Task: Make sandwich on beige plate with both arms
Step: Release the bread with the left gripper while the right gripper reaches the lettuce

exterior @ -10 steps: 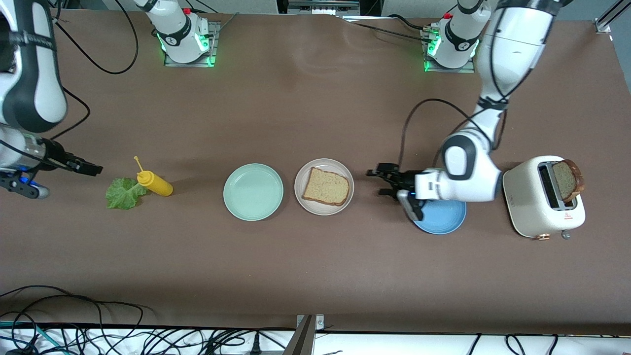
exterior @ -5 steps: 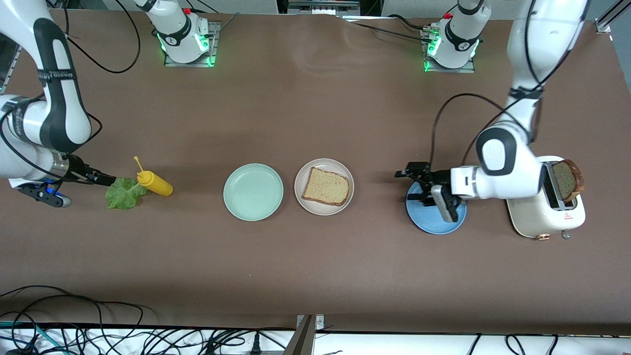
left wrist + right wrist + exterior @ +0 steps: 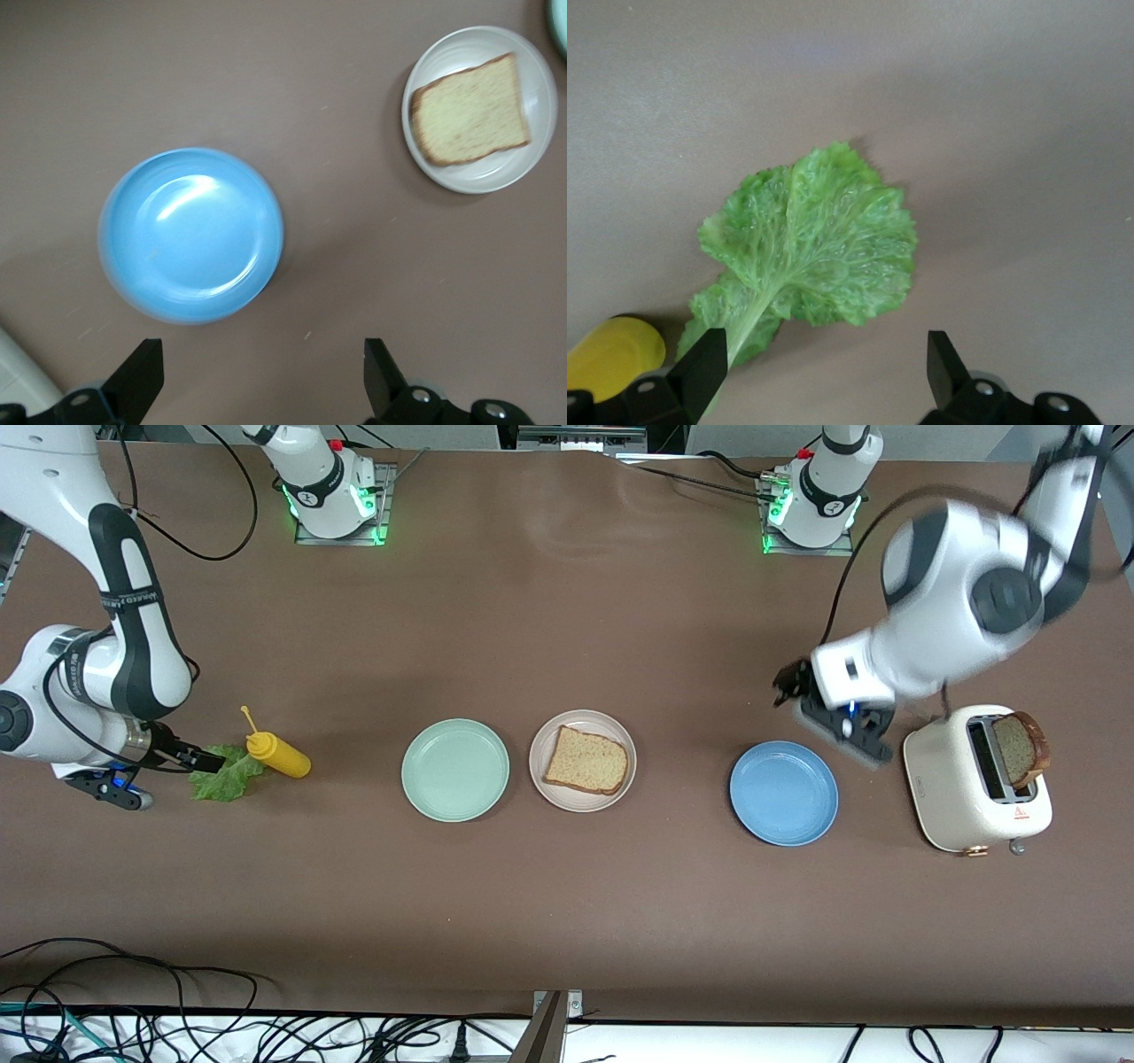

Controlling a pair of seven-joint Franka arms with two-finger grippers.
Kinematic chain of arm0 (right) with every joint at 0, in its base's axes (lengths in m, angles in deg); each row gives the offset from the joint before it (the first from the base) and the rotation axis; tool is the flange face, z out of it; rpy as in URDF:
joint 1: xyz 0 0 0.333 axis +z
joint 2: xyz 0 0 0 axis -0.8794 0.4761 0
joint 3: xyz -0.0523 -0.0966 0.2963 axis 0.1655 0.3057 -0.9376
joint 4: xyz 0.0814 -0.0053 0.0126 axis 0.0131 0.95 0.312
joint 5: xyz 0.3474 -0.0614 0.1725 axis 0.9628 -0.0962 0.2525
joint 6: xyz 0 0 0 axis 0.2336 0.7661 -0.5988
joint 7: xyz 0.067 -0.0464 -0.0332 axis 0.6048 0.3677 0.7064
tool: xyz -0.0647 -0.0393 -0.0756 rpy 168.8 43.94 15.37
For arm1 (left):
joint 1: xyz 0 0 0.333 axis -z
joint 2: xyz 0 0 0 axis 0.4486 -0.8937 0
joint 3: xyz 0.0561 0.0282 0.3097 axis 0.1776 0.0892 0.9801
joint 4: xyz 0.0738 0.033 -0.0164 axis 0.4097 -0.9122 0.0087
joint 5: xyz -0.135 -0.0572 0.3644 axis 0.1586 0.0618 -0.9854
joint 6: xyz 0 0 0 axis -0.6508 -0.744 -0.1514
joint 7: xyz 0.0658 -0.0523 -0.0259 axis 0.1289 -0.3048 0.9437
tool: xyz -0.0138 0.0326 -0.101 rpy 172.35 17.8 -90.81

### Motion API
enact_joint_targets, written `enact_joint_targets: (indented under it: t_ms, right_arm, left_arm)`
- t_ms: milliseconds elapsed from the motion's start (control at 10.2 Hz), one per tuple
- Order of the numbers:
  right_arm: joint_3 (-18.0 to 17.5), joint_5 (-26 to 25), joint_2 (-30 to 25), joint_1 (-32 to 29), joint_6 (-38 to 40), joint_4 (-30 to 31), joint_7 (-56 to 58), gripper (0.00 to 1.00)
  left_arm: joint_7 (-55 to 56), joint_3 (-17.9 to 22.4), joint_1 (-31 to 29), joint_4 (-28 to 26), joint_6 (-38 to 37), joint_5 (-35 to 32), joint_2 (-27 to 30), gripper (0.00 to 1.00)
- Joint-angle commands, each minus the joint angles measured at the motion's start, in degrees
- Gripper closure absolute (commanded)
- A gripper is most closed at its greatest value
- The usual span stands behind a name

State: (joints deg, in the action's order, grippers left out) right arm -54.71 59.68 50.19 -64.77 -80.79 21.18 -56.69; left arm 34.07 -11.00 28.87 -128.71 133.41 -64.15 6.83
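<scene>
Lighting's pretty even and soft overall, looks like it comes from overhead. The brown counter (image 3: 567,921) has a pale sheen patch up near the robots' bases, otherwise matte. Shadows are faint and short: a soft one beside the mustard bottle (image 3: 279,755), another under the toaster (image 3: 974,790). The left arm (image 3: 957,620) is badly motion-smeared in the front view, edges ghosted, while the right arm (image 3: 106,664) looks crisp. In the left wrist view the blue plate (image 3: 190,235) has a white glare streak and a clear rim. The right wrist view is sharp on the lettuce leaf (image 3: 811,252), veins clear, with a dark shadow along its edge. Green glows at both bases.
</scene>
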Motion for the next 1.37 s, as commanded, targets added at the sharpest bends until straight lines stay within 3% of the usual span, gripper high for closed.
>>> enact_joint_targets:
  t_ms: [0, 196, 391, 587, 782, 1076, 1173, 1271]
  right_arm:
    - [-0.3, 3.3, 0.3, -1.5, -0.6, -0.1, 1.2, 0.00]
    - [-0.5, 4.1, 1.8, -1.9, -2.4, -0.1, 1.3, 0.00]
    - [-0.7, 6.8, 2.2, -1.8, -2.6, -0.3, 1.3, 0.00]
    - [-0.7, 11.3, 3.2, -2.0, -2.8, -0.4, 1.3, 0.00]
    - [-0.7, 12.4, 3.6, -2.1, -2.8, -0.5, 1.3, 0.00]
    - [-0.7, 14.9, 5.4, -2.0, -2.6, -0.6, 1.5, 0.00]
    - [-0.7, 15.0, 5.4, -2.0, -2.6, -0.5, 2.5, 0.12]
    - [-0.7, 14.9, 5.4, -2.0, -2.6, -0.6, 2.6, 0.52]
  left_arm:
    - [1.4, -0.5, -4.8, -3.1, -3.5, -3.0, 7.7, 0.00]
    - [1.5, 2.9, -5.7, -1.5, -5.0, -5.3, 12.2, 0.00]
    - [1.5, 8.4, -5.7, 1.8, -9.5, -5.6, 13.0, 0.00]
    - [1.6, 10.5, -5.7, 4.8, -14.4, -5.8, 14.1, 0.00]
    - [1.9, 13.8, -5.7, 5.6, -15.1, -4.9, 13.9, 0.00]
    - [12.0, 14.0, -5.7, 7.0, -20.7, 0.9, 12.8, 0.00]
    - [12.3, 14.0, -5.7, 9.4, -21.9, 1.0, 11.1, 0.00]
    - [12.4, 13.8, -6.2, 12.2, -23.6, 1.0, 9.0, 0.00]
